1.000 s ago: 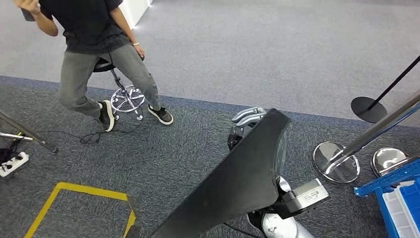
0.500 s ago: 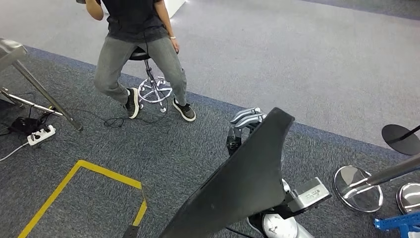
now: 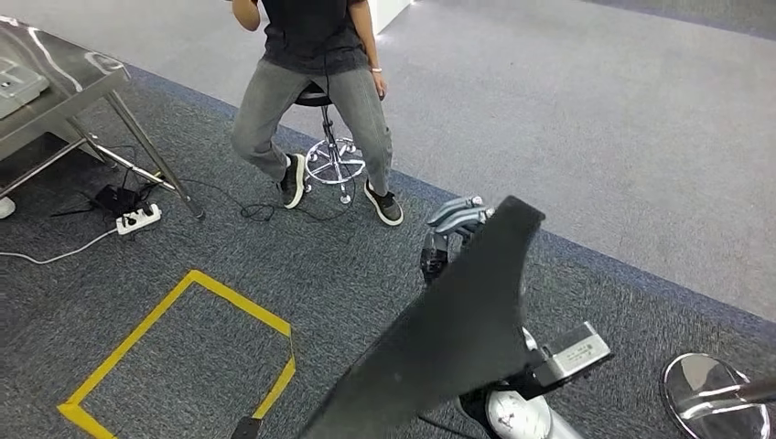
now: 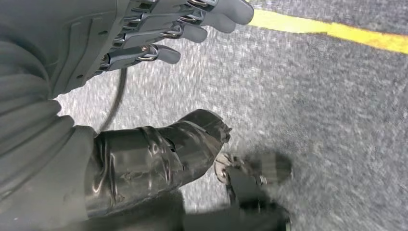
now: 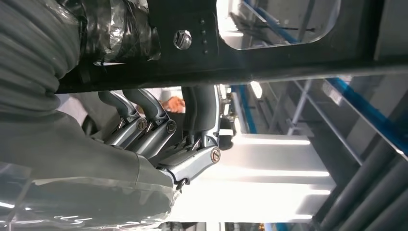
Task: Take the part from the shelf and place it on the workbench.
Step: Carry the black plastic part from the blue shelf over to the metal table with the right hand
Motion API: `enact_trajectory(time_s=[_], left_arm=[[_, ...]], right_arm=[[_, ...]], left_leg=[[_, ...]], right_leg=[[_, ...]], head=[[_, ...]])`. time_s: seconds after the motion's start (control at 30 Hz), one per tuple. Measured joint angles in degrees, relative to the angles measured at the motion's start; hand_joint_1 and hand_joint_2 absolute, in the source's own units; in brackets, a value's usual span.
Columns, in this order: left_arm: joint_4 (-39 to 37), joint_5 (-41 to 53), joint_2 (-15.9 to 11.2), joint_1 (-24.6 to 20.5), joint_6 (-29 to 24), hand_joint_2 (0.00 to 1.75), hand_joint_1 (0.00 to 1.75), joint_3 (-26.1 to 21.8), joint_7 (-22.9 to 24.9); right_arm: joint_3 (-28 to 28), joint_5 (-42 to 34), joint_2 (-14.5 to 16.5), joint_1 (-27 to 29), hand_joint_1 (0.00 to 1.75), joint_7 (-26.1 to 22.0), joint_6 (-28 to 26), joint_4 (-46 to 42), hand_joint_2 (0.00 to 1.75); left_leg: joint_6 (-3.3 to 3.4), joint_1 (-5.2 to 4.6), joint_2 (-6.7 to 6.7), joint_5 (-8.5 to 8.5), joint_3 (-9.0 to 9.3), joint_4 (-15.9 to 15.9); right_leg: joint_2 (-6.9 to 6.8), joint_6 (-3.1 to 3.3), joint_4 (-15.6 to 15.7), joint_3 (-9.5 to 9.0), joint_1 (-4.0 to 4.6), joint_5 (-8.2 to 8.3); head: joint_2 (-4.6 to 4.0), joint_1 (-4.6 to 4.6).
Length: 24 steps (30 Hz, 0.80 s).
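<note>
Grey carpet (image 3: 567, 119) is seen across the head view, with yellow tape (image 3: 174, 343) marking a floor box at lower left. A steel workbench (image 3: 64, 87) is now visible at the upper left edge; a second ago it was out of frame, and the blue shelf and all but one of the stanchion bases seen then have slid off to the right. Whole picture has shifted, so the camera has turned; things themselves are not judged to have moved. A person (image 3: 316, 73) is seated on a stool (image 3: 331, 160) near the bench, with a power strip (image 3: 137, 218) and cables on the floor beside the bench leg.

The part (image 3: 448, 338), a long black panel, is held by the right hand (image 3: 453, 229), fingers curled over its far edge; in the right wrist view fingers (image 5: 144, 125) are wrapped under the part's edge (image 5: 240, 72). The left hand (image 4: 159, 33) is hanging over the carpet, fingers loosely apart, nothing held.

Judgement: pick is done, carry is under way, turn toward the bench is about half made. Placing is not yet begun; more turning and walking toward the bench is likely needed, with the person and cables to be avoided.
</note>
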<state>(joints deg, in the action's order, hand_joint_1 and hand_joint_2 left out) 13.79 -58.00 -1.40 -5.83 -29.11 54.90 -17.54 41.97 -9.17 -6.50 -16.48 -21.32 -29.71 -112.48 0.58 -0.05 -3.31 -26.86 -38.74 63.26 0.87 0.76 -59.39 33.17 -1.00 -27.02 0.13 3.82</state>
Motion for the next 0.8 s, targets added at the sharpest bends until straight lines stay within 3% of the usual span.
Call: enact_trajectory(time_s=[0.03, 0.07, 0.13, 0.17, 0.2, 0.23, 0.3, 0.33, 0.43, 0.5, 0.57, 0.63, 0.67, 0.7, 0.73, 0.8], left_arm=[[0.0, 0.0, 0.0, -0.1, 0.0, 1.75, 0.00, 0.0, 0.0], [0.0, 0.0, 0.0, -0.2, 0.0, 1.75, 0.00, 0.0, 0.0], [0.0, 0.0, 0.0, -0.2, 0.1, 1.75, 0.00, 0.0, 0.0], [0.0, 0.0, 0.0, -0.2, 0.1, 1.75, 0.00, 0.0, 0.0], [0.0, -0.1, 0.0, -0.1, 0.1, 1.75, 0.00, 0.0, 0.0], [0.0, -0.1, 0.0, -0.1, 0.1, 1.75, 0.00, 0.0, 0.0], [0.0, -0.1, -0.1, -0.3, 0.1, 1.75, 0.00, 0.0, 0.0], [0.0, -0.1, -0.1, -0.3, 0.1, 1.75, 0.00, 0.0, 0.0], [0.0, -0.1, -0.1, -0.2, 0.2, 1.75, 0.00, 0.0, 0.1], [0.0, -0.2, 0.0, -0.1, 0.2, 1.75, 0.00, 0.0, 0.1], [0.0, -0.2, 0.0, -0.2, 0.2, 1.75, 0.00, 0.0, 0.1], [0.0, -0.2, -0.1, -0.4, 0.3, 1.75, 0.00, 0.0, 0.1], [0.0, -0.2, -0.1, -0.4, 0.3, 1.75, 0.00, 0.0, 0.1], [0.0, -0.2, -0.1, -0.4, 0.3, 1.75, 0.00, 0.0, 0.1], [0.0, -0.2, -0.1, -0.3, 0.3, 1.75, 0.00, 0.0, 0.1], [0.0, -0.2, 0.0, -0.3, 0.3, 1.75, 0.00, 0.0, 0.1]], right_arm=[[0.0, 0.0, 0.0, 0.0, 1.75, 0.0, 0.0, 0.0, 1.75], [0.0, -0.1, 0.0, -0.1, 1.75, 0.0, 0.0, 0.1, 1.75], [0.0, -0.2, 0.0, -0.1, 1.75, 0.0, 0.1, 0.3, 1.75], [0.0, -0.3, 0.0, -0.1, 1.75, 0.0, 0.2, 0.3, 1.75], [0.0, -0.4, 0.0, -0.1, 1.75, 0.0, 0.4, 0.4, 1.75], [0.0, -0.5, 0.1, -0.1, 1.75, 0.0, 0.6, 0.4, 1.75], [0.0, -0.9, 0.1, -0.2, 1.75, 0.0, 0.9, 0.5, 1.75], [0.0, -1.1, 0.1, -0.2, 1.75, -0.1, 1.0, 0.5, 1.75], [0.0, -0.5, 0.2, -0.3, 1.75, 0.0, 0.7, 0.6, 1.75], [0.0, 1.3, 0.2, -0.5, 1.75, 0.3, 0.0, 0.7, 1.75], [0.0, 2.4, 0.2, -0.5, 1.75, 0.5, -0.4, 0.8, 1.75], [0.0, 2.3, 0.2, -0.3, 1.75, 0.7, -0.4, 1.0, 1.75], [0.0, 2.2, 0.2, -0.2, 1.75, 0.8, -0.4, 1.1, 1.75], [0.0, 2.0, 0.2, -0.2, 1.75, 0.8, -0.4, 1.2, 1.75], [0.0, 1.9, 0.2, -0.3, 1.75, 0.8, -0.4, 1.2, 1.75], [0.0, 1.8, 0.2, -0.3, 1.75, 0.8, -0.3, 1.3, 1.75]], left_leg=[[-0.32, 0.06, 1.55, -1.61, -1.58, 3.3], [-0.55, 0.23, 2.29, -3.22, -3.48, 6.9], [-0.82, 0.50, 2.75, -4.54, -6.16, 11.7], [-0.82, 0.55, 2.87, -3.63, -5.95, 11.1], [-0.71, 0.56, 3.16, -1.87, -4.54, 8.4], [-0.48, 0.45, 4.04, 0.07, -2.38, 4.2], [0.20, -0.15, 5.76, 2.14, 1.16, -2.4], [0.58, -0.44, 6.18, 2.23, 1.81, -3.7], [1.56, -0.46, 4.71, 2.18, 2.09, -4.5], [2.19, -0.15, 3.73, 2.36, 2.80, -5.2], [2.62, -0.08, 2.71, 2.32, 3.13, -5.4], [2.80, -0.13, 1.35, 2.21, 3.17, -5.3], [2.80, -0.15, 0.63, 2.17, 3.19, -5.3], [2.74, -0.13, -0.18, 2.08, 3.26, -5.1], [2.62, -0.08, -0.97, 1.93, 3.29, -4.9], [2.19, -0.04, -2.45, 1.61, 2.97, -4.2]], right_leg=[[-0.62, 0.18, 0.1, -0.19, 0.07, -0.08], [-1.28, 0.31, 0.1, -0.27, 0.15, -0.20], [-2.58, 0.36, 0.1, -0.38, 0.24, -0.44], [-3.18, 0.29, 0.1, -0.50, 0.24, -0.59], [-3.77, 0.18, 0.1, -0.71, 0.25, -0.76], [-4.34, 0.03, 0.1, -0.98, 0.27, -0.99], [-5.35, -0.43, 0.1, -1.42, 0.53, -1.43], [-5.78, -0.69, 0.2, -1.57, 0.65, -1.60], [-6.53, -1.64, 0.5, -2.12, 0.71, -2.05], [-4.58, -2.06, -1.8, -1.40, 0.54, -3.72], [-2.08, -2.15, -8.8, 2.09, 0.41, -6.91], [-1.32, -2.24, -15.1, 5.91, 0.41, -8.45], [-1.24, -2.26, -15.8, 6.74, 0.40, -7.88], [-1.05, -2.22, -13.7, 6.20, 0.37, -5.91], [-0.34, -2.16, -10.0, 4.82, 0.26, -3.40], [2.70, -1.95, -2.9, 1.97, -0.13, -0.13]], head=[[0.00, 0.11], [0.00, 0.15], [0.00, 0.16], [0.00, 0.18], [0.00, 0.18], [0.00, 0.18], [0.00, 0.14], [0.00, 0.14], [0.00, 0.09], [0.00, 0.04], [0.00, -0.11], [0.00, -0.25], [0.00, -0.26], [0.00, -0.27], [0.00, -0.29], [0.00, -0.25]])
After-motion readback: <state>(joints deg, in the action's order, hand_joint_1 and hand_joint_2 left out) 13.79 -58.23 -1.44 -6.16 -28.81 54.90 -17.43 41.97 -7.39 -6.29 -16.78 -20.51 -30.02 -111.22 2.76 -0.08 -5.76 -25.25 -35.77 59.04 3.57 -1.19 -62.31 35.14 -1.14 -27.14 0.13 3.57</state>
